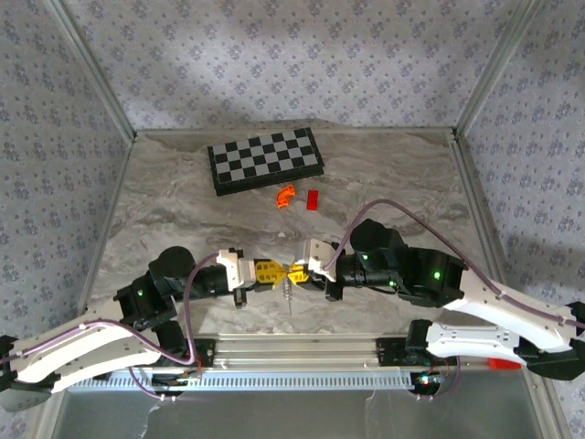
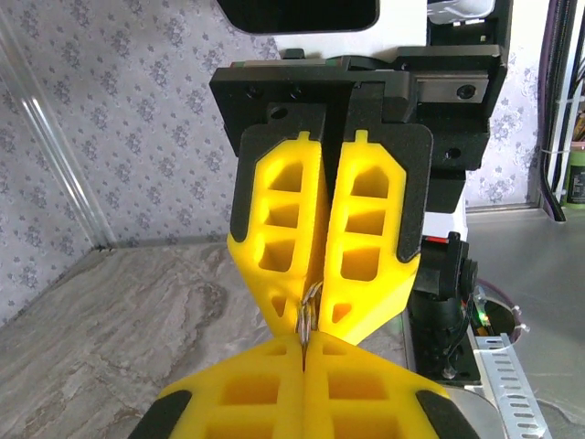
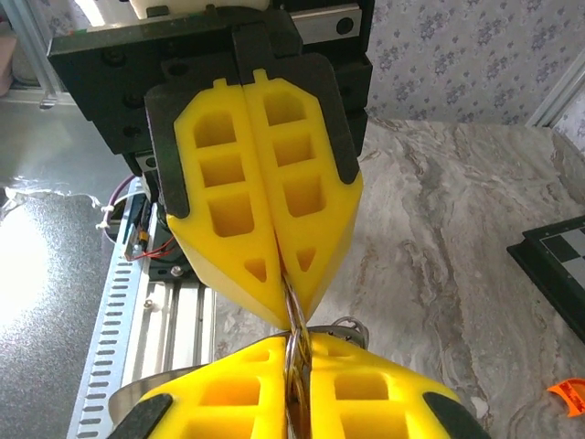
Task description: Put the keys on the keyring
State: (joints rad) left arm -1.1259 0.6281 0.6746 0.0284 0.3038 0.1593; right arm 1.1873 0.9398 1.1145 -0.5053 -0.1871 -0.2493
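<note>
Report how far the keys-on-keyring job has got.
Done: the pickup; the left gripper and right gripper meet tip to tip above the table. In hand: the left gripper is shut on a thin silvery ring, with what looks like the key dangling below. Left: I cannot tell whether the key is threaded on yet; confirming that and setting it down remain.

no text, labels, brands or numbers can be read anywhere

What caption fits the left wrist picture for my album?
Two pairs of yellow jaws meet tip to tip, one pinching a thin silvery ring.
</note>
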